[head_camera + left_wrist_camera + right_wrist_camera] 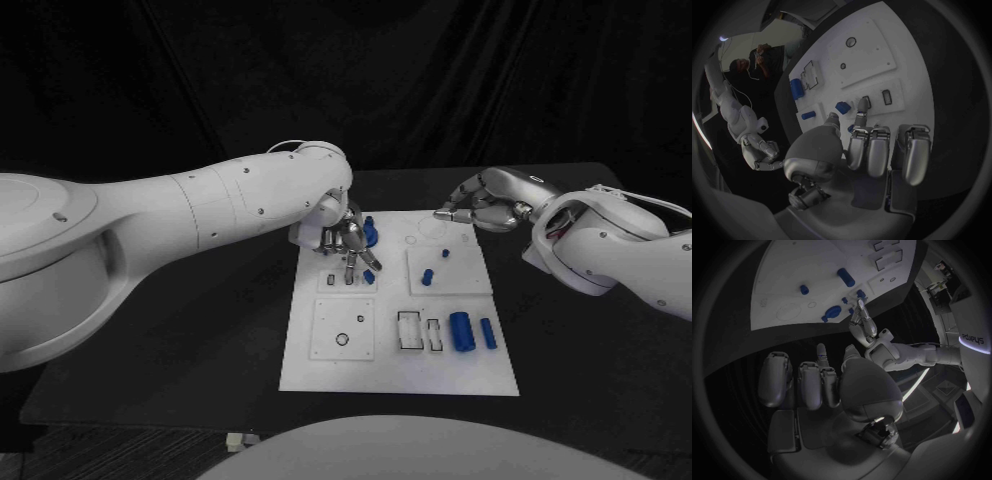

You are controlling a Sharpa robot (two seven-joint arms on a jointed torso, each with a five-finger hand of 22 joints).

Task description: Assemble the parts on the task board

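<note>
The white task board (397, 372) lies in the middle of the black table. My left hand (349, 243) hovers over its far left part, fingers pointing down. In the left wrist view its thumb and one fingertip (862, 104) stand on either side of a small blue part (842, 107); no grip shows. A bigger blue part (371, 232) stands just behind that hand. My right hand (485, 204) hangs over the board's far right corner, fingers curled in, with nothing seen in them. Two blue cylinders (462, 331) lie at the near right.
Two more small blue parts (428, 275) sit on the board's right middle. Dark rectangular slots (411, 329) and round holes (342, 339) mark the near half of the board. Black table (577, 350) surrounds the board on all sides.
</note>
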